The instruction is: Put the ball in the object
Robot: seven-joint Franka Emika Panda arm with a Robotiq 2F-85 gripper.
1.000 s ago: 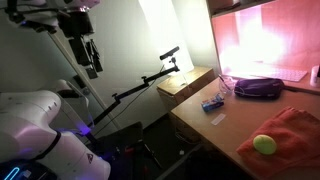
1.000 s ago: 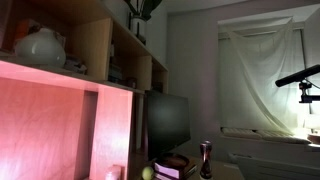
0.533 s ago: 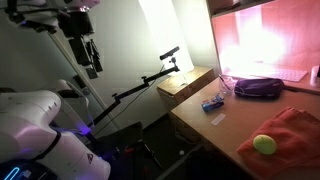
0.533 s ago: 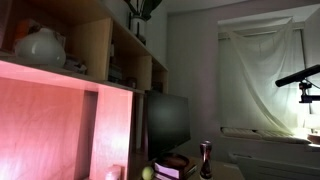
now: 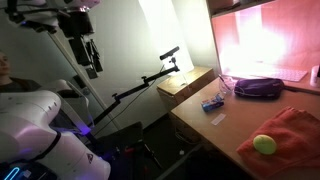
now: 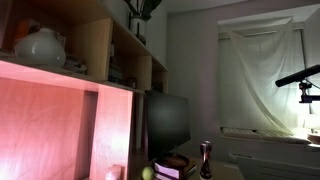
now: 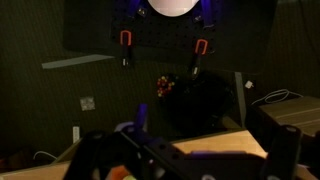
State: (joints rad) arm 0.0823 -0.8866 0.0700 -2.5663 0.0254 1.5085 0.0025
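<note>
**Item 1.** Black two-finger hand (image 5: 91, 58): raised high, well apart from the crumpled orange-red cloth (image 5: 295, 125) and to its left. In the wrist view its fingers (image 7: 283, 150) are spread wide with nothing between them. Judged to be waiting before an approach, grasp not yet begun.

**Item 2.** Flat dark purple pouch-like thing (image 5: 258, 87): on the wooden bench (image 5: 240, 108), behind the cloth. Possibly the receptacle, but I cannot tell.

**Item 3.** Small round yellow-green fuzzy ball (image 5: 264, 144): resting on the cloth's near part, where the soft folds likely keep it from rolling. Matte, tennis-ball-like, clear from above.
</note>
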